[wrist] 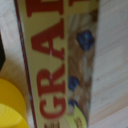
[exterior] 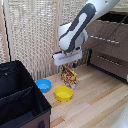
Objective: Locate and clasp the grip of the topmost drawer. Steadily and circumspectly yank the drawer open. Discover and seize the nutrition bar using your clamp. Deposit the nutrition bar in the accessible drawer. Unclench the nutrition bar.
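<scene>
**Hand poised over the bar, drawer off to the side**

The hand (exterior: 70, 64) hangs directly above the bar (exterior: 69, 76), which stands upright on the wooden surface (exterior: 95, 100) with its long axis horizontal, across the hand's descent. The fingers reach down to the packet's top edge, but they are apart, not closed on it. The wrist view is filled by the bar (wrist: 60, 65), its red lettering running along its length, which suggests the camera is very close and looking along the packet's face.

A yellow bowl (exterior: 63, 93) sits just in front of the bar, and a blue bowl (exterior: 43, 85) lies to the exterior view's left of it. The dresser stands to the exterior view's right, and its top drawer (exterior: 107, 40) looks pulled out somewhat. Judging by this, the coming move is to grip the bar, then carry it up and rightwards to the drawer.
</scene>
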Available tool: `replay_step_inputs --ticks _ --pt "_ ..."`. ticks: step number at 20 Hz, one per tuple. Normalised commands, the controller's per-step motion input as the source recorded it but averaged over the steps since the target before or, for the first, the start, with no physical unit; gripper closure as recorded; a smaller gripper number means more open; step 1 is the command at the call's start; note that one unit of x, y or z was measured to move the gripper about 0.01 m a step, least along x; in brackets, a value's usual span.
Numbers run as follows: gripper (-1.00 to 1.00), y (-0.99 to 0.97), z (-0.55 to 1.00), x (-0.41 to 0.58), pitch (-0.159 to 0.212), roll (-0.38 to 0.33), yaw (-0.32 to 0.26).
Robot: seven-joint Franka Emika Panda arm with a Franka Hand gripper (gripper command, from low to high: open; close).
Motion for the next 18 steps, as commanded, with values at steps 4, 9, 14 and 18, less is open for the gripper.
replay_step_inputs --ticks 4,9,14,18 --pt "1.0 -0.12 -0.47 -0.009 -0.001 -0.047 0.069" --pt "1.0 0.01 -0.13 0.017 0.0 0.0 0.039" --pt "1.0 0.0 -0.01 -0.005 -0.002 0.01 -0.025" --pt "1.0 0.0 0.15 0.022 0.029 0.031 -0.07"
